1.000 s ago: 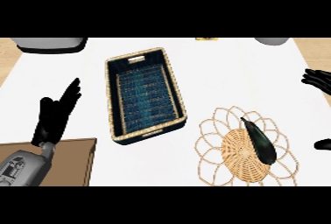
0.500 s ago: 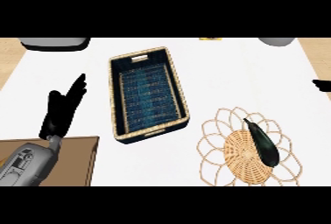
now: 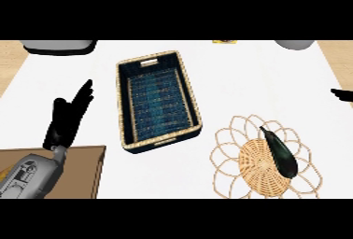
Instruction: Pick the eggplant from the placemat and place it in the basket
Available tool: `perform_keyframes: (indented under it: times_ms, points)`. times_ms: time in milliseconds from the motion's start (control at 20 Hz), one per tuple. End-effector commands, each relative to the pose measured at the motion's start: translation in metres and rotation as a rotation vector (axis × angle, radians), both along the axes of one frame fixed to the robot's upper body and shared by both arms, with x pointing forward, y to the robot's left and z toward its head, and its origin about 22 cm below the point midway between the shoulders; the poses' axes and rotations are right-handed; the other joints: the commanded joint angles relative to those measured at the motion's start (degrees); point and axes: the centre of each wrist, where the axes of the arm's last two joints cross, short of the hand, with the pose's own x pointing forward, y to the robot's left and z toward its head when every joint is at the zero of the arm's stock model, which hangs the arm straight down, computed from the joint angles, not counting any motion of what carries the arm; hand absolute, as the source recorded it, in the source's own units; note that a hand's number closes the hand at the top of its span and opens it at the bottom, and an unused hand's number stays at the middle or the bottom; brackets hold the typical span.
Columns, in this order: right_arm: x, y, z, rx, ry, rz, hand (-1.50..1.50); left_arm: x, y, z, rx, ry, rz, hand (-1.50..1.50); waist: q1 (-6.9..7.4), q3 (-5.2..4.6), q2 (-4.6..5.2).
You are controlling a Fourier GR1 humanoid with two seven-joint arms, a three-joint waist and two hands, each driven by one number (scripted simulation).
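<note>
The eggplant [image 3: 280, 150] lies on the placemat [image 3: 238, 179], right of the basket [image 3: 195, 109]. Left hand [image 3: 64, 120] rests open, fingers up. Right hand [image 3: 342, 94] barely shows; its state is unclear.

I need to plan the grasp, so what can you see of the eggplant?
The eggplant is long, slim and very dark, almost black, with a glossy look and a thin stem end pointing up-left. It lies flat and slanted on the right half of the round woven placemat, right of the basket. Only the placemat touches it; no hand is near it.
</note>
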Motion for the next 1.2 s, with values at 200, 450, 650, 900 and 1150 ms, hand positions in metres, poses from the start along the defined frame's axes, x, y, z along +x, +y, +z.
perform_keyframes:
  times_ms: [200,450,650,900,1150]
  points:
    - [0.011,-0.010,-0.024,0.123,0.013,0.053,-1.50,0.003,-0.019,-0.006,-0.001,-0.006,0.001,0.00,-0.32,-0.03,-0.11]
    - [0.023,0.007,-0.056,0.110,0.030,0.036,-1.50,0.008,-0.008,0.005,0.005,-0.009,-0.008,0.00,0.21,-0.02,-0.01]
    - [0.013,0.020,-0.086,0.127,0.066,0.075,-1.50,0.011,0.005,0.006,-0.003,0.009,0.015,0.00,-0.70,-0.06,-0.15]
    - [0.024,0.040,-0.100,0.116,0.079,0.092,-1.50,0.009,0.006,0.002,0.009,0.016,0.025,0.00,-0.76,-0.09,-0.15]
    - [0.028,0.035,-0.114,0.122,0.049,0.085,-1.50,0.004,-0.001,-0.007,0.016,0.007,-0.001,0.00,-0.48,-0.05,-0.01]
